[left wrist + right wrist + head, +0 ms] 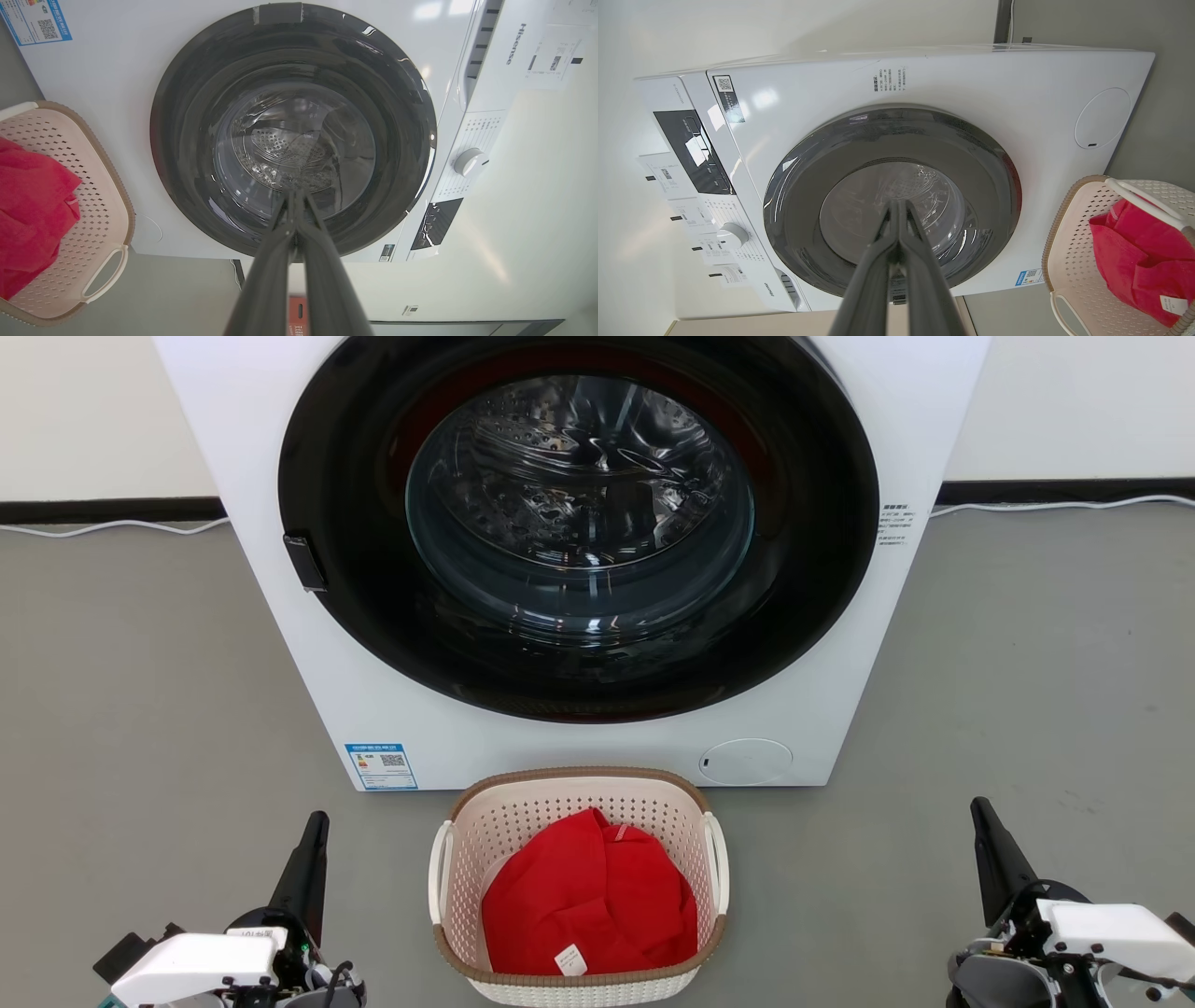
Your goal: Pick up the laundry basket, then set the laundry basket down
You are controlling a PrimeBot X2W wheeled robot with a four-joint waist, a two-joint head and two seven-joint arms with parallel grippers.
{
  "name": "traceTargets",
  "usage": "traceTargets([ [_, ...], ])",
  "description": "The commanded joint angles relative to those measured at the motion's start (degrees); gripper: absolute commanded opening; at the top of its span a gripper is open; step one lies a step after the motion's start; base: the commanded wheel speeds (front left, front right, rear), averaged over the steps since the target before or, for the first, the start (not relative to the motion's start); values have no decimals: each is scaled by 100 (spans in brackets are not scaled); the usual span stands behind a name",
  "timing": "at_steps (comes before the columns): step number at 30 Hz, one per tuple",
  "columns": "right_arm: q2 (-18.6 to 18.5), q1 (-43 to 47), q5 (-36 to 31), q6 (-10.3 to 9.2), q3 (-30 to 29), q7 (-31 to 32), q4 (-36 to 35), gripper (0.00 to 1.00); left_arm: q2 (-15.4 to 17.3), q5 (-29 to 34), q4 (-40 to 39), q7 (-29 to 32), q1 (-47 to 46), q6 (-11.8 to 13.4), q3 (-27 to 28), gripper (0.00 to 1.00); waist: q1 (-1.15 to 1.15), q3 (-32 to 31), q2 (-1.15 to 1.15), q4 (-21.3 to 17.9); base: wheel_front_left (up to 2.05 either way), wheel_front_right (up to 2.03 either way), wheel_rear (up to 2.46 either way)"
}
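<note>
A grey floor [140,709] spreads across the head view. On it stands a big white front-loading washing machine [579,551] with a round dark glass door, closed.

Just in front of the machine's base, centred between the two arms, sits the small cream-white perforated plastic laundry basket [574,772] with its brown woven-look rim. It rests flat on the floor, close to the washer but apart from it. A crumpled red cloth garment [588,905] with a small white tag lies inside it. White loop side handles stand at the basket's left [437,873] and right [719,863].

The left claw [316,826] is low on the basket's left, well apart from it. Its two dark fingers are pressed together and hold nothing, as the left wrist view confirms. The right claw [980,812] mirrors it on the other side, farther out, likewise closed and empty. Both point toward the washer, not at the basket.

By my reading, the pick-up step has not begun. The next move likely calls for both claws to part their fingers, swing inward and down to the side handles, and close on one handle each. The lift should be even on both sides so the basket stays level and the garment stays in.
</note>
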Motion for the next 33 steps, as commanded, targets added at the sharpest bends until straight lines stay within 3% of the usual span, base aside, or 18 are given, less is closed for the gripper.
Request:
traceTargets([
  [1, -18, -240, -16, 42, 106, 45, -158, 0, 60, 11, -125, 35, -311, -39, 167, 0, 0, 0, 0, 0, 0, 0, 0],
  [25, -18, -240, -16, 42, 106, 45, -158, 0, 60, 11, -125, 35, -311, -39, 167, 0, 0, 0, 0, 0, 0, 0, 0],
  [26, 0, 12, 0, 0, 7, -1, 20, 100, -3, 1, 15, -4, 11, 2, -1, 100, 0, 0, 0, 0, 0, 0, 0],
  [27, 5, 38, 0, -3, 19, -3, 55, 0, -16, 0, 64, -13, 37, 4, -4, 0, 0, 0, 0, 0, 0, 0, 0],
  [29, 30, 145, 0, -3, 38, -5, 195, 0, -50, 1, 211, -15, 159, 4, -10, 0, 0, 1, 0, 0, 0, 0, 0],
  [30, 41, 192, 0, -5, 49, -10, 246, 100, -58, 4, 264, -20, 210, 4, -16, 100, 0, 2, 0, 1, 0, 0, 0],
  [33, 40, 180, 1, -4, 125, -61, 227, 100, -55, 29, 222, -71, 215, 3, -50, 100, 3, 5, 0, 3, 0, 0, 0],
])
